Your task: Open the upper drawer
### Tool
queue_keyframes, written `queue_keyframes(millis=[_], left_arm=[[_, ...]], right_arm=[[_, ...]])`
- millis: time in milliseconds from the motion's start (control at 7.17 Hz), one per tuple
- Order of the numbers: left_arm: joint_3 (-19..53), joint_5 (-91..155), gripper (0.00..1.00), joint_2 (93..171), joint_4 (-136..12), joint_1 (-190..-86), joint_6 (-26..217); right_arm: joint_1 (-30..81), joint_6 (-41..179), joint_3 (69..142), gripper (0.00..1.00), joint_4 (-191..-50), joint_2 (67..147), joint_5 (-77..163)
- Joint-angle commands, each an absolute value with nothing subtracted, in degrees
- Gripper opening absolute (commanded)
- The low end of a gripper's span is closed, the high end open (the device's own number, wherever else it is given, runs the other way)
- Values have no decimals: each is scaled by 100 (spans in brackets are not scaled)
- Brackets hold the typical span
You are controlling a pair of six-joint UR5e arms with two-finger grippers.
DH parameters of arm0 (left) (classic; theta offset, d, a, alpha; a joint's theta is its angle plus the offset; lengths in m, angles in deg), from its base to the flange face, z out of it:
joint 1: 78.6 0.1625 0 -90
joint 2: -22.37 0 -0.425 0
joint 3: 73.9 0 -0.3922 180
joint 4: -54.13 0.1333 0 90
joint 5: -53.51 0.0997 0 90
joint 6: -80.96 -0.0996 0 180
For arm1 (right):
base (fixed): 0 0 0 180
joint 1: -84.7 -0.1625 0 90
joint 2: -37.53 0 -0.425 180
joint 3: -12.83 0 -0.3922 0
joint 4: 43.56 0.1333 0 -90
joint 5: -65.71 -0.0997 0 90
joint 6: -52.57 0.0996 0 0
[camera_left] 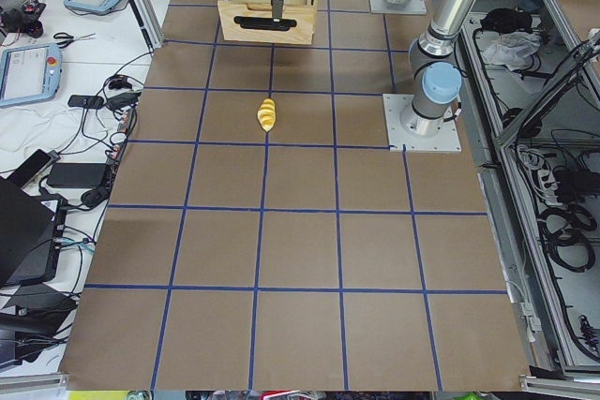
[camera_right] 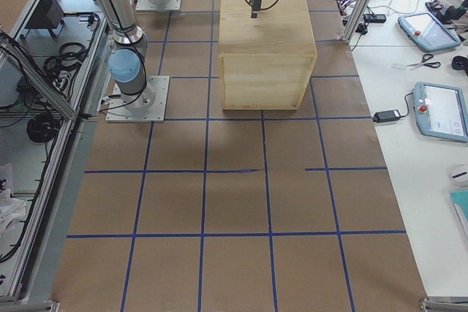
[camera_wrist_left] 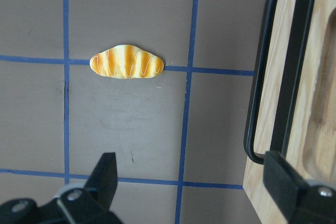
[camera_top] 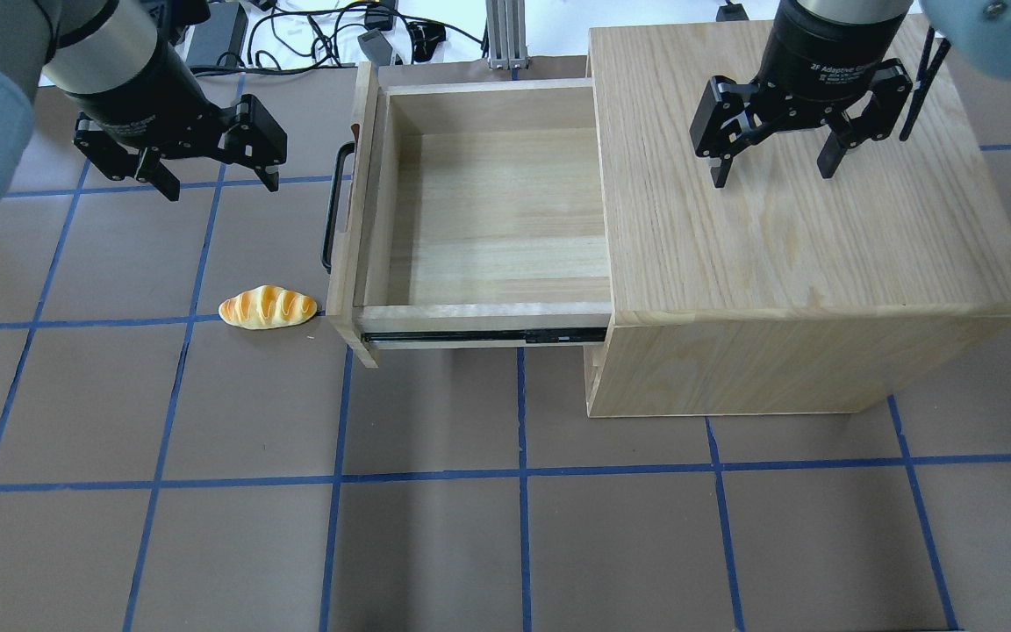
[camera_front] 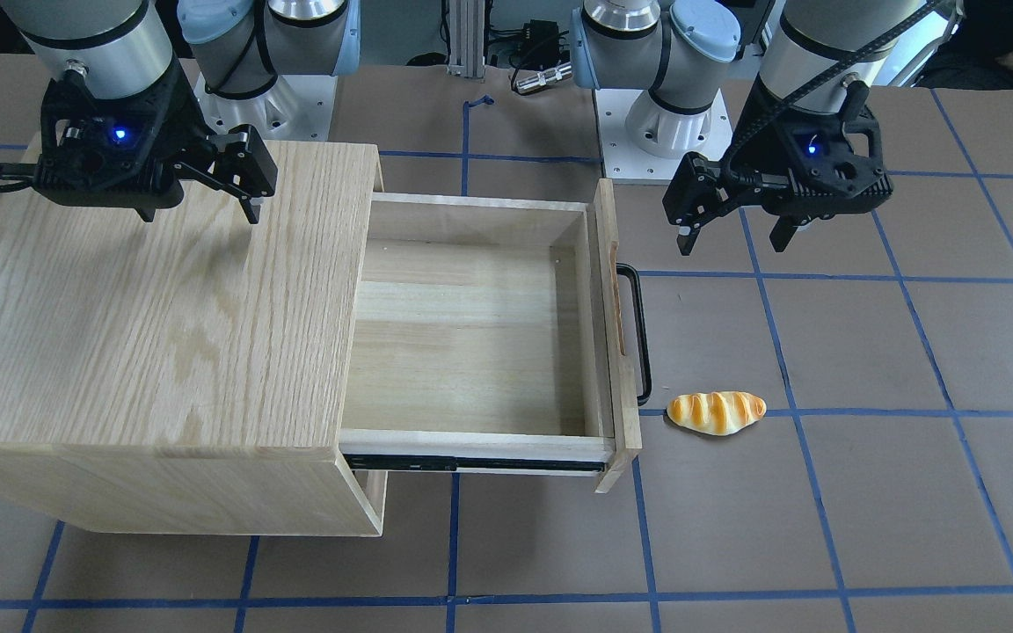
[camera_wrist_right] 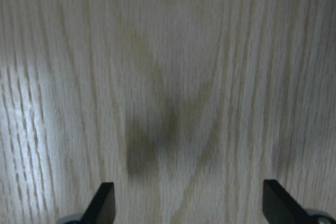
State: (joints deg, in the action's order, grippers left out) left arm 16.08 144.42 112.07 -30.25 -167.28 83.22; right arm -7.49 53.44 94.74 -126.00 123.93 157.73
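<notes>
Table [camera_top: 435, 544]: brown board, ruled into squares with blue tape. A light-oak cabinet [camera_top: 804, 263] stands on the right half in the overhead view.

Upper drawer [camera_top: 488, 228]: pulled well out to the left, its bare wood floor showing. A black slide rail [camera_top: 479, 334] is exposed along its near side. The black bar handle [camera_top: 327, 211] is on the front panel, facing left (the left wrist view shows the oblong slot behind it).

Striped bread roll [camera_top: 267, 308]: on a tape line, just beside the drawer front's near corner, not touching.

Left gripper [camera_top: 220, 183]: fingers spread wide, nothing between them, hovering left of the handle and apart from it.

Right gripper [camera_top: 773, 174]: also spread wide, holding nothing, above the cabinet top.

Room: a white bench [camera_right: 395, 93] runs along the table's far side, with teach pendants [camera_right: 441, 111] and cables.
</notes>
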Motion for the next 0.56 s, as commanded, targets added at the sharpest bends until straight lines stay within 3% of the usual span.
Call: queue_keyframes(millis=[0,419], left_arm=[[1627,14474,100,11202,-3007,-16728,8289],[1618,14439,100,11211,-3007,-16737,8298]], right_arm=[[-750,5345,9474,100,-12600,12393,15773],[-750,5345,9483,100,-12600,12393,15773]])
